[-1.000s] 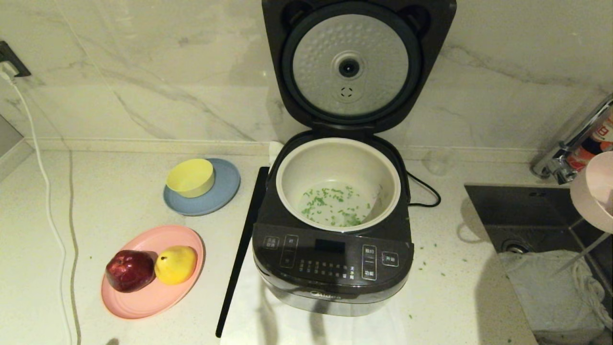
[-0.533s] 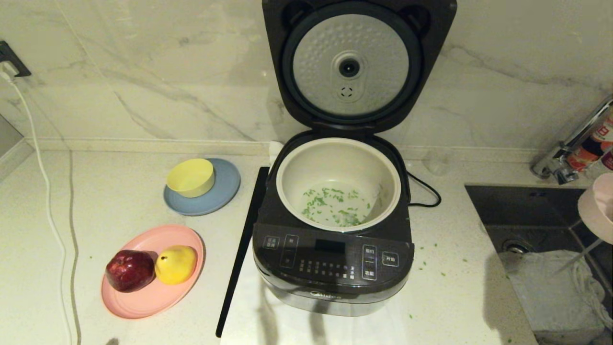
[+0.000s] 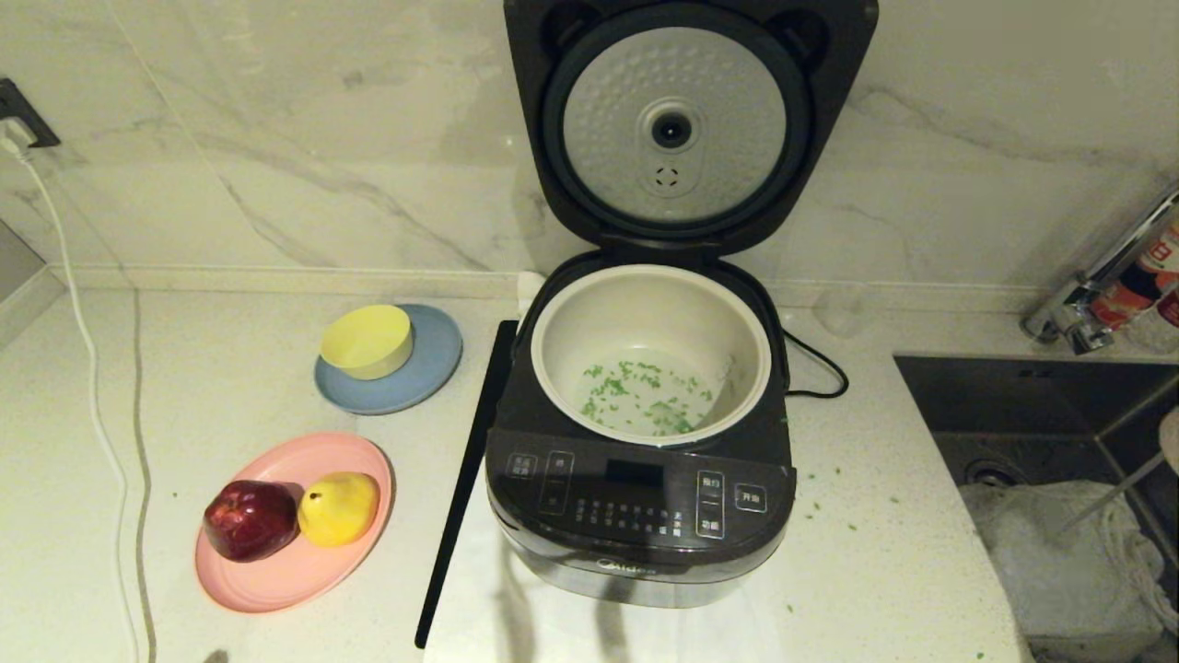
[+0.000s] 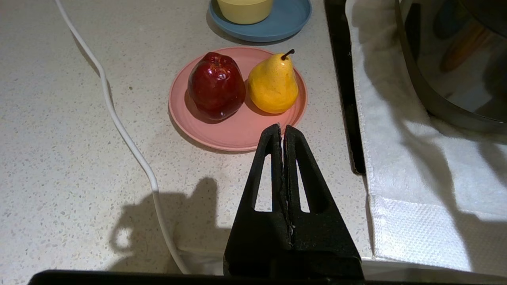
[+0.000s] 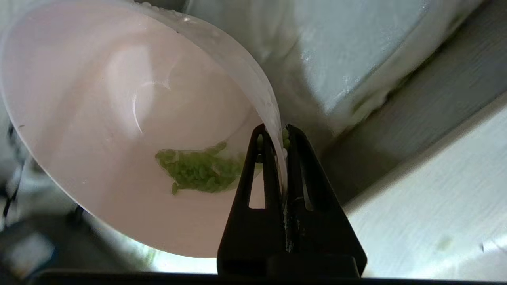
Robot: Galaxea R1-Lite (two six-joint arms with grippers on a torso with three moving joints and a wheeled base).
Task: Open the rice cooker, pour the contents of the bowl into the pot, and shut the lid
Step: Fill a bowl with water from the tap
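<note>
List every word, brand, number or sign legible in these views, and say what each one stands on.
"Midea": on the lower front edge of the rice cooker, below its control panel, in the head view.
White Chinese button labels on the control panel: present, too small to read.
Lettering on the red-and-white container by the faucet: partly visible, not readable.
Left and right wrist views: no text.

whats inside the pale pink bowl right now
A small clump of bright green chopped bits lies in the pale pink round bowl, next to the right gripper, shut on its rim. The gripper's fingers cover part of the clump.
</note>
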